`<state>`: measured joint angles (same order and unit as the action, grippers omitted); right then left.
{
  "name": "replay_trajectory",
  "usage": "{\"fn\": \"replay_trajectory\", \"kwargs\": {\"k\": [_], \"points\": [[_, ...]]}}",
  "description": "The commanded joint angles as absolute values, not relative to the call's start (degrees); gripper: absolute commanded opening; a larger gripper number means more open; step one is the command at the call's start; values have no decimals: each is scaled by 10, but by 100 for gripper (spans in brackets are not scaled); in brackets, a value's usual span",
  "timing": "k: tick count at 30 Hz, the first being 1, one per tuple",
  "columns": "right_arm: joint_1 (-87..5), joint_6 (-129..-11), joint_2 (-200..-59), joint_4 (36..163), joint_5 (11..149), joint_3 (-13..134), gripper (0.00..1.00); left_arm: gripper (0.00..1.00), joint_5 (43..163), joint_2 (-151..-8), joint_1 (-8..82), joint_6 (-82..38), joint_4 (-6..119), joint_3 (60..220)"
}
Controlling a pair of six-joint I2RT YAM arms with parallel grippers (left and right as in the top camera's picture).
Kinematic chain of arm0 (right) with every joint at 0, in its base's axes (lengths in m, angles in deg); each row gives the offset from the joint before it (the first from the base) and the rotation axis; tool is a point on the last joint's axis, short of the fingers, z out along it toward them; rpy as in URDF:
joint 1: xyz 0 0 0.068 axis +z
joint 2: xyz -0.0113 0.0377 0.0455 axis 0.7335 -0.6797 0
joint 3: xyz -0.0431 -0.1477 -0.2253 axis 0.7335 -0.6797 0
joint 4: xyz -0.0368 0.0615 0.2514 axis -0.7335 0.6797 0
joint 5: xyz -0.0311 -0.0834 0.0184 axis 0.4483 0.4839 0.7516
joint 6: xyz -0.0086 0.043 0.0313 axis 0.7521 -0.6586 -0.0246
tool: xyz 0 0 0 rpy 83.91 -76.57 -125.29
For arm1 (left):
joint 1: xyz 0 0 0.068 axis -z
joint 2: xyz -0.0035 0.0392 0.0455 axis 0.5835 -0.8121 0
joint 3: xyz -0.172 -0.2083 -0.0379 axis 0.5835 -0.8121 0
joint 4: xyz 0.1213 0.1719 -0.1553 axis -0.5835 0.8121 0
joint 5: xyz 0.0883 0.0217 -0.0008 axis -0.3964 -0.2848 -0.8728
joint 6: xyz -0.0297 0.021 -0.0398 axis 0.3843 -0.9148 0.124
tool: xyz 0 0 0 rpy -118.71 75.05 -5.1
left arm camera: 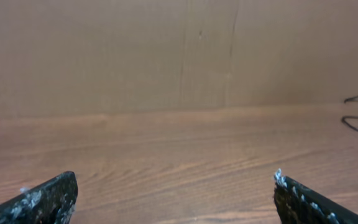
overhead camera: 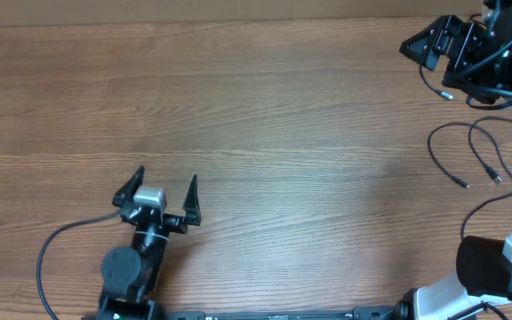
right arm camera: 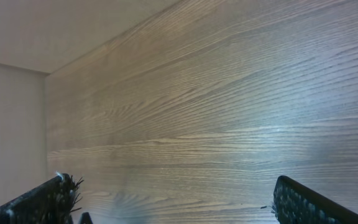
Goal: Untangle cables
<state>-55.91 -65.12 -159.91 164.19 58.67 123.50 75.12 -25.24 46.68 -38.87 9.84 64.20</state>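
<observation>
Jaws, left: the left jaws stand wide apart with nothing between them. They are raised near the front edge of the bench [overhead camera: 265, 107], left of its middle, and point toward the far edge.
Jaws, right: the right jaws are also spread wide and empty. They are raised near the far right corner and face inward over the boards.
Cables: the cables [overhead camera: 483, 147] lie near the right edge as thin black strands in loose curves. Two plug tips point toward the front right of the bench. Whether the strands are knotted where they cross cannot be told.
Contact: neither pair of jaws touches a strand. The left jaws are well apart from them; the right jaws are near, on the far side.
Reason for posture (judgement): both pairs appear readied for a first pick. The right is better placed to take a strand. The left would have to cross the bench to hold the other end.
Caution (judgement): the thicker arm wiring [overhead camera: 492, 93] hangs close to the strands and could be mistaken for them.
Surface: brown wood-grain top, flat, with a soft sheen.
Room: a plain tan wall [left arm camera: 104, 50] stands behind the far edge, with a vertical seam in it.
</observation>
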Motion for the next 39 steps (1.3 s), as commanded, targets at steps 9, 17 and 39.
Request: {"fn": "replay_trajectory", "kwargs": {"k": [9,17,39], "points": [[-558,-651,-1598,1641,583,1239,100,100,731,-139,453,-404,217,603],[-558,-651,-1598,1641,583,1239,100,100,717,-84,431,-427,268,603],[-558,-651,-1598,1641,582,1239,100,100,734,-84,353,-395,270,603]]}}
